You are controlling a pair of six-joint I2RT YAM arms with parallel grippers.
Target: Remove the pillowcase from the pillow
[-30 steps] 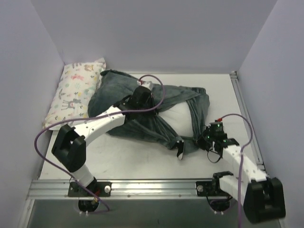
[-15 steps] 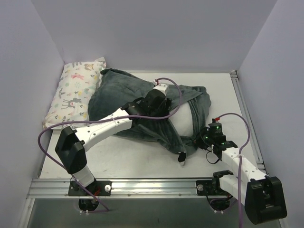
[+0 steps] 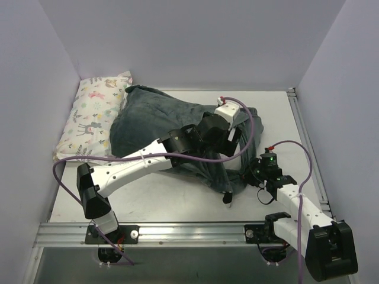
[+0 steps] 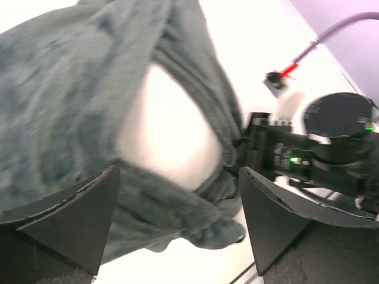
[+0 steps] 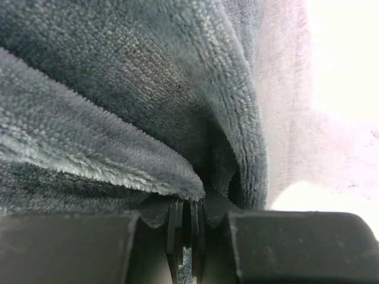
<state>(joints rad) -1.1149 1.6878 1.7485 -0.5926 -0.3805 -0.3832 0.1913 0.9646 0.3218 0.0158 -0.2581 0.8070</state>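
Note:
The dark grey-teal pillowcase (image 3: 148,118) lies bunched across the table's middle, with a plain corner (image 3: 226,198) trailing toward the front. Through its opening the left wrist view shows a patch of the white pillow (image 4: 169,142). My left gripper (image 3: 232,141) hovers over that opening, near the case's right end. Its black fingers (image 4: 71,219) stand wide open (image 4: 177,228) and hold nothing. My right gripper (image 3: 251,171) is at the case's front right edge, shut (image 5: 186,216) on a fold of the plush pillowcase (image 5: 118,89).
A small pastel animal-print pillow (image 3: 95,115) leans against the left wall. Purple walls close in the table on three sides. A metal rail (image 3: 177,234) runs along the front edge. The right arm's wrist (image 4: 314,148) sits close beside my left gripper.
My left gripper has opened, let go of the pillowcase and swung right over the case toward the right gripper. The right gripper has kept its grip and hardly moved.

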